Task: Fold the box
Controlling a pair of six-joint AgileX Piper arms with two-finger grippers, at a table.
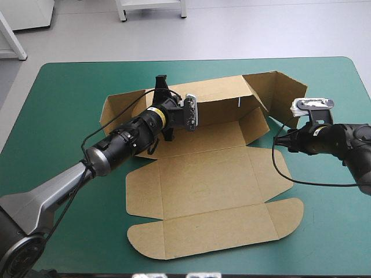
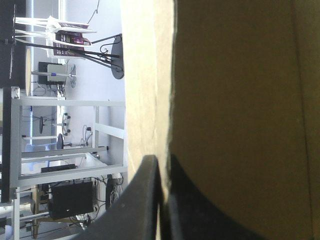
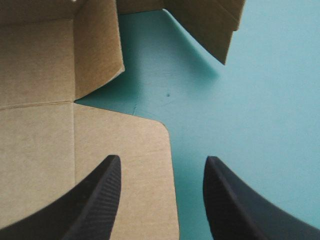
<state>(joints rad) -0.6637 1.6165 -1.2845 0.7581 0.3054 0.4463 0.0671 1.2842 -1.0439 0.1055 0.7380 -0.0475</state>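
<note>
I'm clamping my left end effector [image 2: 162, 167] on the box's [image 1: 214, 185] raised back wall — light, stiff board, I judge — my right end effector [image 3: 162, 160] hovering, fingers apart.

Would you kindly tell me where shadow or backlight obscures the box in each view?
High view: even light; the left arm shades only a strip of the box beneath it. Left wrist view: the board held by the left gripper is dark against the bright background. Right wrist view: a raised flap throws a soft shadow on the teal-green cover; nothing is hidden.
</note>
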